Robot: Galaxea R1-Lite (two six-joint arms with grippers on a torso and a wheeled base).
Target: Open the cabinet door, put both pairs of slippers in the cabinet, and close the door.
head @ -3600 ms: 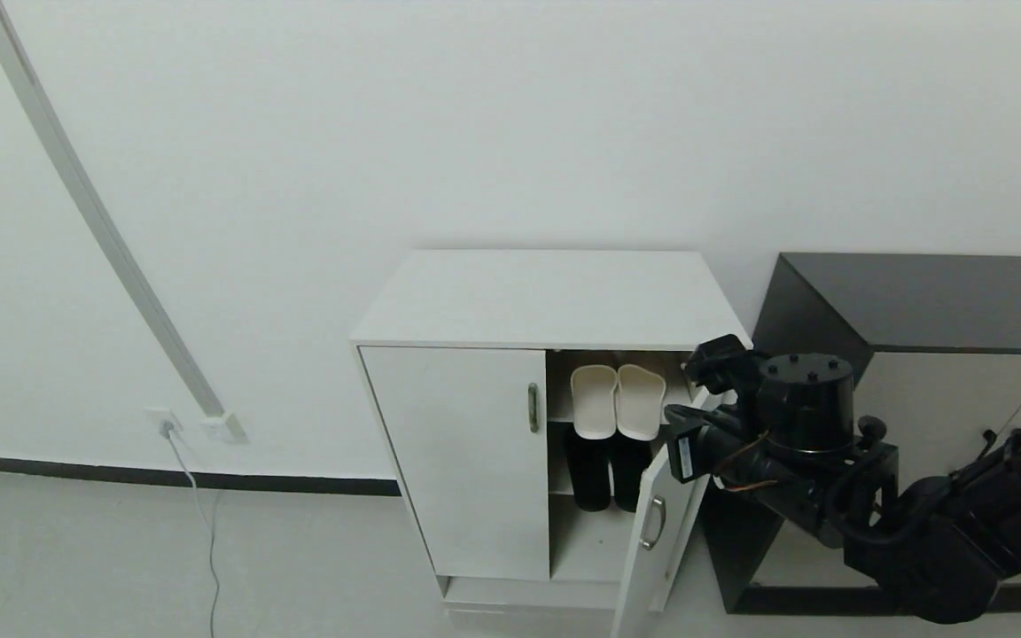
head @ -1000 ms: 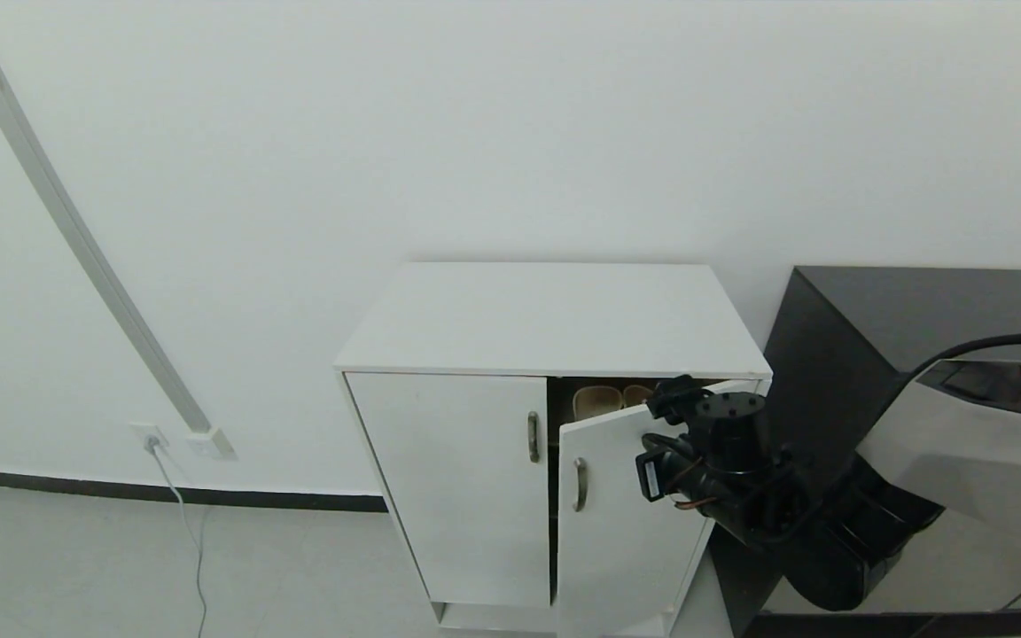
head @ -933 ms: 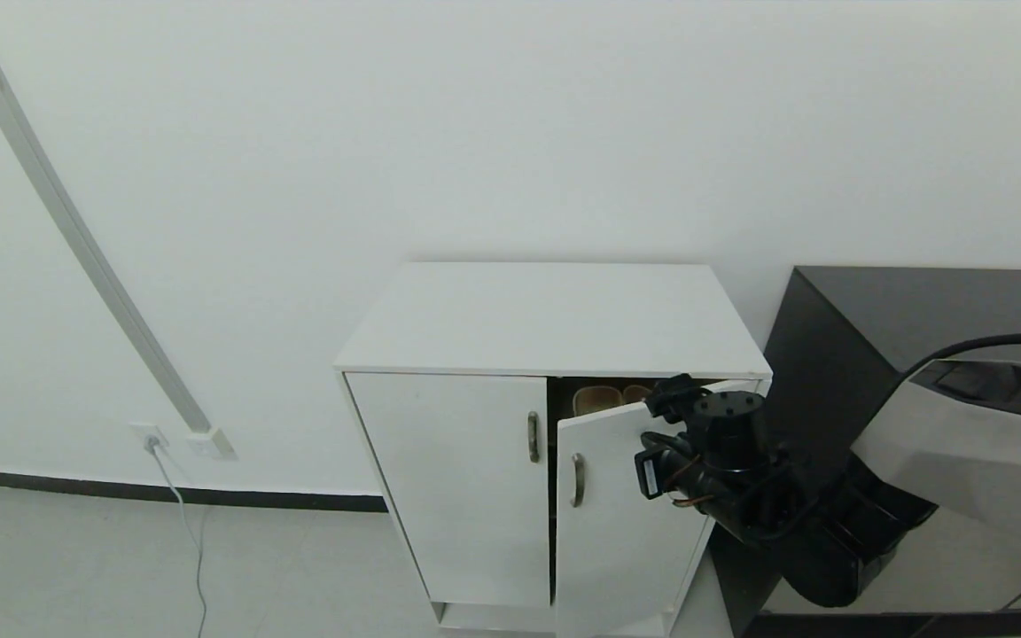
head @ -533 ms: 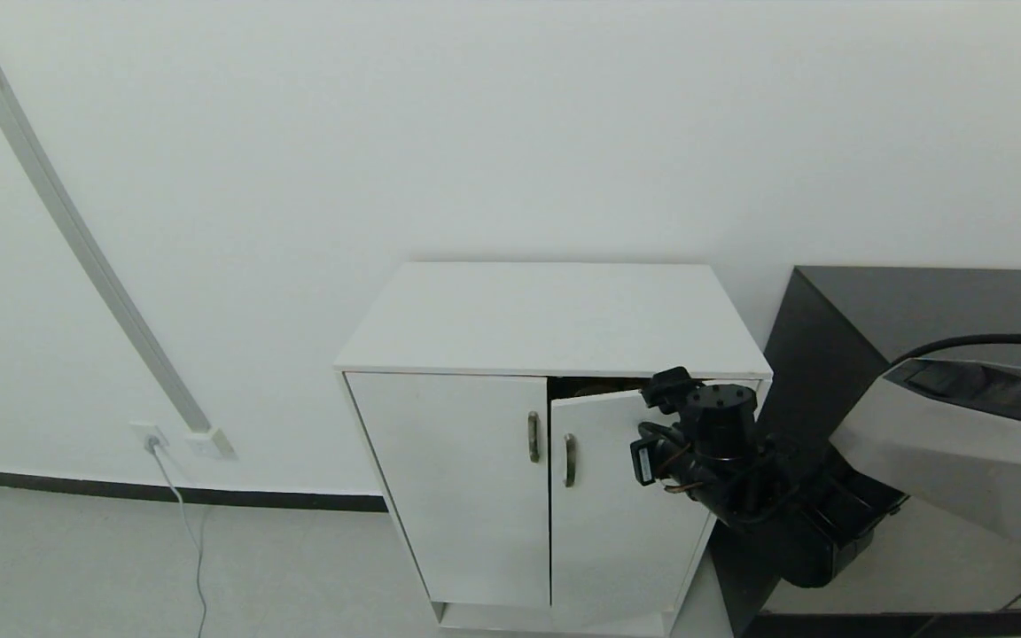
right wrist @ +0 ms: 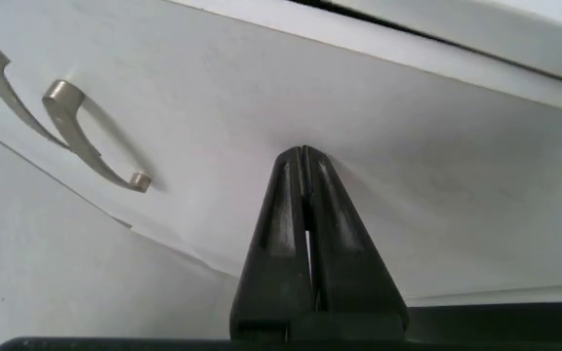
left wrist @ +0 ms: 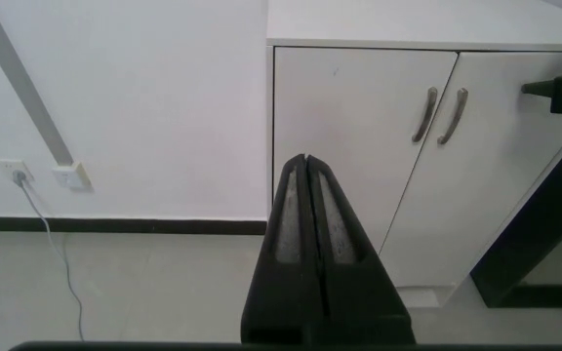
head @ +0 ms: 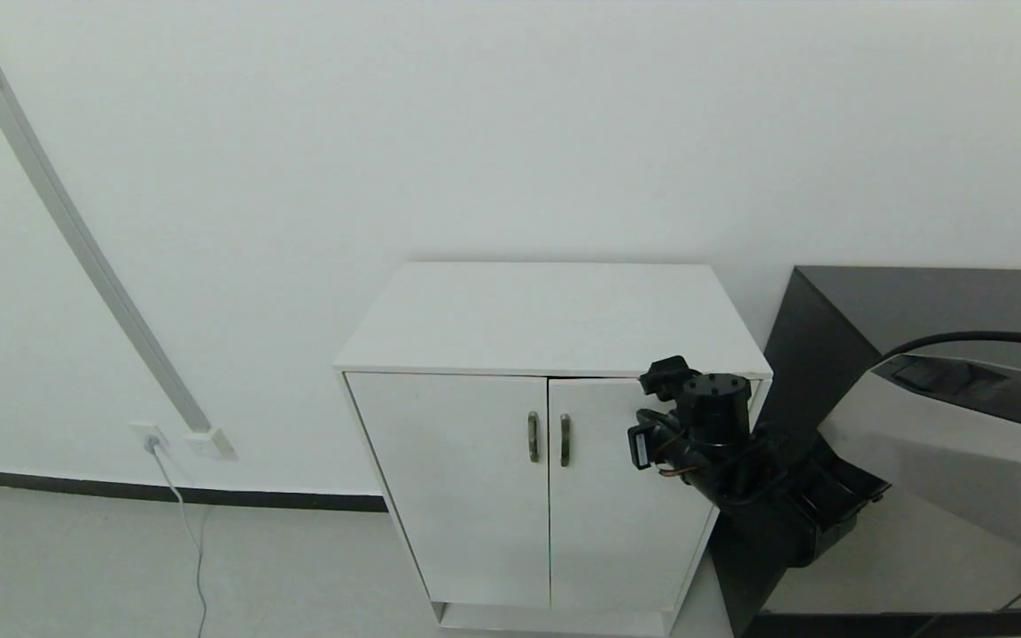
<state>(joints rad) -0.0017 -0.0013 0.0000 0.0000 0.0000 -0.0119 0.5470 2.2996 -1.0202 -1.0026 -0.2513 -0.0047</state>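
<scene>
White wall (head: pixel 475 133) backs the closed cabinet (head: pixel 546 319) on the floor (head: pixel 76 567). Right jaws, clenched on nothing, touch the right door (right wrist: pixel 379 136); left jaws, clenched too, hang well off.

Cabinet (head: pixel 555 315): interior concealed behind left door (head: pixel 466 496) and right door (head: pixel 604 532); foot cut off by head view's lower edge | right door: upper outer corner masked by right gripper (right wrist: pixel 303 156) | black unit (head: pixel 918 301): cut off at right edge.
</scene>
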